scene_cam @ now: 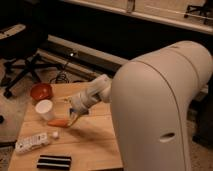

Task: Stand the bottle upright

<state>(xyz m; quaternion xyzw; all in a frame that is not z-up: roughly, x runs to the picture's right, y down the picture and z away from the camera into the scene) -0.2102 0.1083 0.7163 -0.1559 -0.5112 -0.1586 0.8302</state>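
Bulky arm [157, 105] foreground right; forearm [97, 92] angled down-left; end effector [75, 117] low.

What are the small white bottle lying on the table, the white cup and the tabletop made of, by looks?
The small white bottle looks like smooth plastic with faint dark label marks. The white cup seems to be matte paper, no sheen. The tabletop is pale wood, plank seams showing. The gripper hangs over the table beside the cup, apart from the bottle.
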